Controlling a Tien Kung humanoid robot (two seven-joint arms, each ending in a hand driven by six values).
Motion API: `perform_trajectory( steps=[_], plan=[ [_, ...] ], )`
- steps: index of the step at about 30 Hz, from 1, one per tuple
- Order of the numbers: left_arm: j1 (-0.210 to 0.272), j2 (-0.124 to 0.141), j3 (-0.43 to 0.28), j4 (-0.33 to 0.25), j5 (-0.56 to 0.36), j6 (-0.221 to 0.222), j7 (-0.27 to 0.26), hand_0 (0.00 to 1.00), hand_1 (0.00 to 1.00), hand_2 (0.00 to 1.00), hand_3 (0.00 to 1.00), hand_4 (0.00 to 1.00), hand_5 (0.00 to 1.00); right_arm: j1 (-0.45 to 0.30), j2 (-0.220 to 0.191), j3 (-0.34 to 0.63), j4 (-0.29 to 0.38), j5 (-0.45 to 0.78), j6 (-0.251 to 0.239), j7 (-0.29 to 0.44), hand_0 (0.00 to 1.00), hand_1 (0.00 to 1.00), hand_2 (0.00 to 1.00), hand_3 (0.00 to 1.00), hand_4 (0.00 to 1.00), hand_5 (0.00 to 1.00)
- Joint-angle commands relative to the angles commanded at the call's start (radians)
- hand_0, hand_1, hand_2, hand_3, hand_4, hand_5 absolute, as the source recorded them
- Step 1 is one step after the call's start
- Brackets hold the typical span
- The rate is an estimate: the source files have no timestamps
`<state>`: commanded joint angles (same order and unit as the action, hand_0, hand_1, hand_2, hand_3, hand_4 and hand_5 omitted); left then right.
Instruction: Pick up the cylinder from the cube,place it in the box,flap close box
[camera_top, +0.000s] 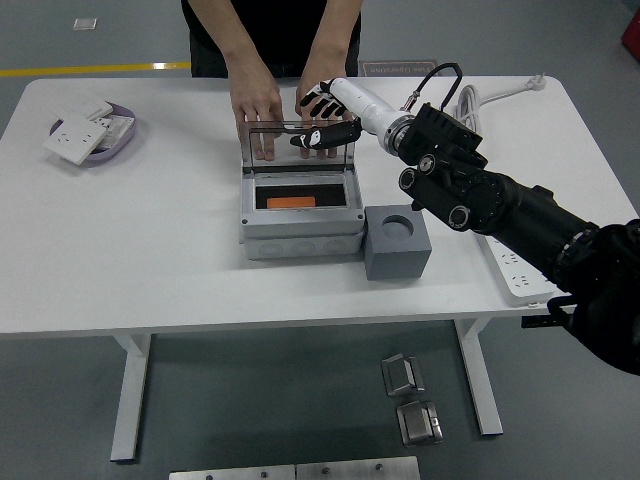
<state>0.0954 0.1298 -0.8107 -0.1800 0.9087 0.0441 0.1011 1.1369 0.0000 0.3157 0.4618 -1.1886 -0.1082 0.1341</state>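
The grey box stands mid-table with its clear lid upright at the back. An orange cylinder lies inside the box. To the box's right sits the grey cube, its round hole empty. My right hand, white with black fingertips, is at the lid's top right edge: fingers spread behind it, thumb in front, holding nothing. A person's two hands lie flat on the table behind the lid. My left arm is out of sight.
A purple dish with white socket parts sits at the far left. A coiled white cable and a power strip lie on the right side. Metal parts lie on the floor.
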Motion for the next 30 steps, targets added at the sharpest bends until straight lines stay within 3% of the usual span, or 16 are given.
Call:
perform_trajectory(
  steps=[8, 23, 30],
  plan=[
    [0.004, -0.007, 0.024, 0.0, -0.017, 0.0, -0.008, 0.585, 0.626, 0.583, 0.611, 0.581, 0.211, -0.018, 0.0, -0.005, 0.032, -0.008, -0.003, 0.001, 0.709, 0.669, 0.661, 0.729, 0.91, 0.4],
    [0.015, -0.014, 0.03, 0.0, -0.029, 0.003, -0.019, 0.585, 0.625, 0.582, 0.611, 0.58, 0.208, -0.053, 0.0, -0.023, 0.23, -0.083, -0.012, -0.018, 0.684, 0.664, 0.66, 0.726, 0.908, 0.406],
    [0.021, -0.016, 0.026, 0.0, -0.021, 0.003, -0.018, 0.585, 0.625, 0.582, 0.611, 0.58, 0.208, -0.064, 0.0, -0.024, 0.265, -0.107, -0.012, -0.024, 0.682, 0.665, 0.66, 0.725, 0.908, 0.409]
  ],
)
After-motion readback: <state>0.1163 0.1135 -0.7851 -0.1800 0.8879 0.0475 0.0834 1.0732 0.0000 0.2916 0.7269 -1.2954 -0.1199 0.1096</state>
